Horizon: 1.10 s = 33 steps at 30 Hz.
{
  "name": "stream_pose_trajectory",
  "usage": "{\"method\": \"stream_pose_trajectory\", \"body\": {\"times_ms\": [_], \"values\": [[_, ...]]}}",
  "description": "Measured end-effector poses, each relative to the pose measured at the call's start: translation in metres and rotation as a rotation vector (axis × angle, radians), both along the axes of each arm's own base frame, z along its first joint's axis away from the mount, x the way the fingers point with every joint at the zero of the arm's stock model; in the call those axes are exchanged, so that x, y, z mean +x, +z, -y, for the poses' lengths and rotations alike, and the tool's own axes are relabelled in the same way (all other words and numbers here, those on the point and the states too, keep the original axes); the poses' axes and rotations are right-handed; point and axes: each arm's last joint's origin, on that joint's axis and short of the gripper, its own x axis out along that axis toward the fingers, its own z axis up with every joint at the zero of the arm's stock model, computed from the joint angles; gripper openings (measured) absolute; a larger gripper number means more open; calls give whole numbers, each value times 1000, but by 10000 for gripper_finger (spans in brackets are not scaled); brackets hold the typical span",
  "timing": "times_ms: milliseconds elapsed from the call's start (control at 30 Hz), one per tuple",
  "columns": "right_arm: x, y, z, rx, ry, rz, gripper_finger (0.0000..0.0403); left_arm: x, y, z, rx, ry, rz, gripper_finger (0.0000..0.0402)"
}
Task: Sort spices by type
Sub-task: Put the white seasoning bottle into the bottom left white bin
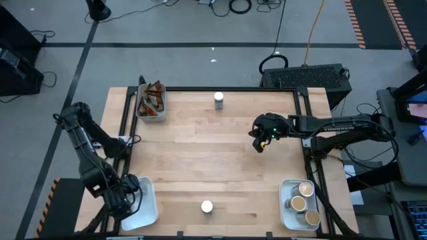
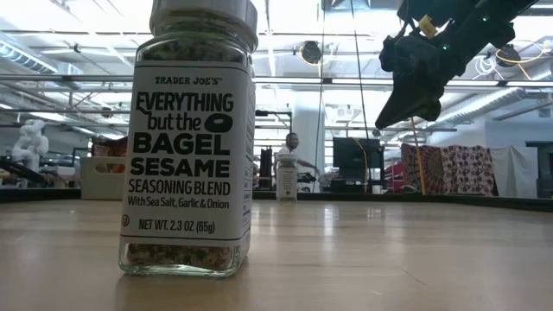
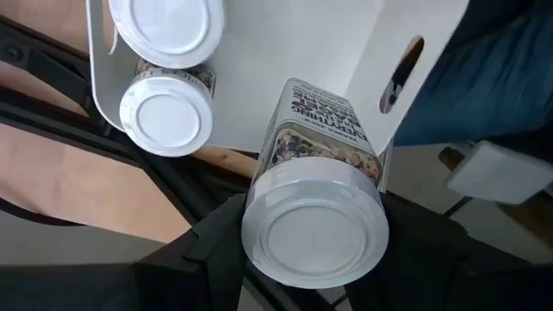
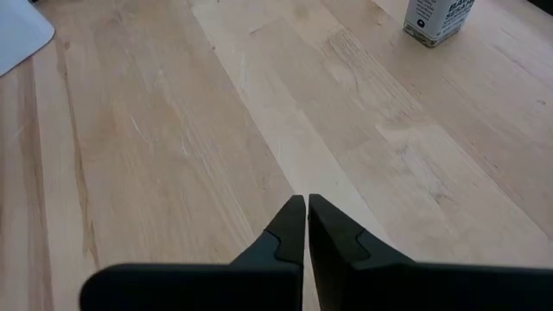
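My left gripper (image 1: 127, 197) hangs over the white tray (image 1: 145, 200) at the table's near left corner, shut on a white-lidded spice jar (image 3: 315, 199). Two more white-lidded jars (image 3: 167, 115) (image 3: 168, 24) stand upright in that tray (image 3: 285, 43). One white-lidded jar (image 1: 207, 207) stands on the table near the front edge, large in the low view (image 2: 188, 138). Another (image 1: 218, 100) stands at the far middle. My right gripper (image 1: 260, 144) is shut, holds nothing, and hangs above the table right of centre (image 4: 306, 207). My left gripper pinches the jar between its two fingers (image 3: 203, 255) at the lid end (image 3: 259, 216), one finger on each side. The fingers come from above, slanting steeply down. The jar hangs lid up and slightly tilted, its base over the tray's edge; whether it touches the tray, I cannot tell.
A tray (image 1: 151, 115) with brown crinkly sachets (image 1: 151, 100) sits at the far left. A white tray (image 1: 284, 200) with tan-lidded jars (image 1: 301, 200) sits at the near right. A black frame (image 1: 220, 89) borders the table. Bare wood lies across the middle.
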Motion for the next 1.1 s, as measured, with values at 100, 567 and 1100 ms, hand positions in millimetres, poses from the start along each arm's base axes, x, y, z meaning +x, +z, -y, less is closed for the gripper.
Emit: {"method": "stream_pose_trajectory", "body": {"times_ms": [100, 567, 1100], "values": [[0, 0, 0, 0, 0, 0, 0, 0, -4, 0, 19, 31, -10, 214], [0, 0, 0, 0, 0, -1, 0, 1, -25, 2, 82, 65, -78, 214], [0, 0, 0, -1, 1, -1, 0, 3, -27, 2, 123, 122, -57, 214]]}}
